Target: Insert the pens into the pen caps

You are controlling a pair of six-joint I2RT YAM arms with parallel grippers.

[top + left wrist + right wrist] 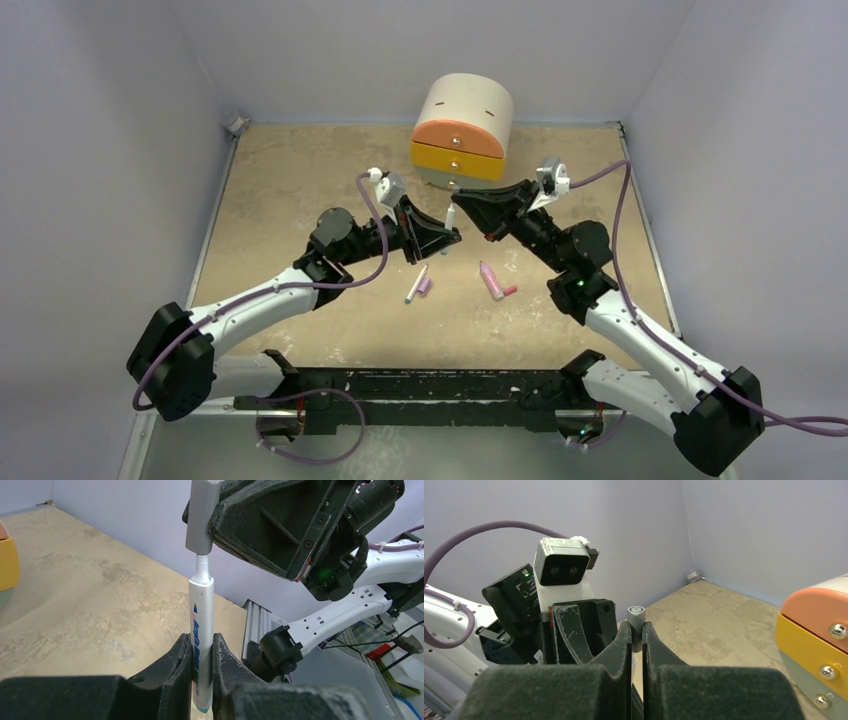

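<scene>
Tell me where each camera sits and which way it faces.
Top external: above and behind the bases, looking down on the table; left arm and right arm show, meeting before the drawer box.
Left wrist: on the left arm, looking along the left fingers, shut on the white pen, toward the right arm.
Right wrist: on the right arm, looking along the right fingers, shut on the grey cap, toward the left arm.
Shared: both wrist views show the grey cap and the opposite arm.
</scene>
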